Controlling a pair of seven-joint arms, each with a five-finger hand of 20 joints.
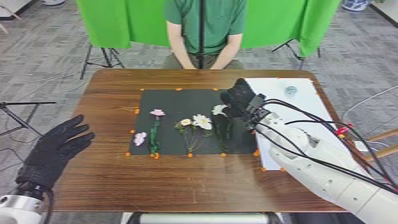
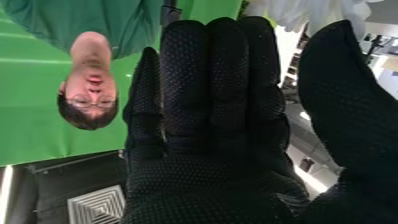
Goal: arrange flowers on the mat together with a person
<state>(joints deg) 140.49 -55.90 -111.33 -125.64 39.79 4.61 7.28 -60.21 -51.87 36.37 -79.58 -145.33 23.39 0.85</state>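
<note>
Your clock faces are read from the head view, twelve at the far side: one brown wooden bench [image 1: 178,185]; on it, one black mat [image 1: 173,100] with orange tabs round its edge. On your mat: one pink flower [image 1: 157,113] at ten o'clock, its green stem running towards eight; one loose pink blossom [image 1: 139,138] at eight; one white daisy [image 1: 202,121] and one small cream flower [image 1: 186,122] at the centre, thin stems towards six; one white flower [image 1: 219,110] between one and two, greenery running towards five. Your right hand [image 1: 238,97]: over the mat's corner between one and two, beside the white flower; fingers straight and close together, thumb apart, white petals [image 2: 306,11] near the fingertips; contact, you cannot tell. Your left hand [image 1: 51,152]: nine o'clock of the bench, fingers loosely spread. At the mat's three o'clock side: one white board [image 1: 274,162].
</note>
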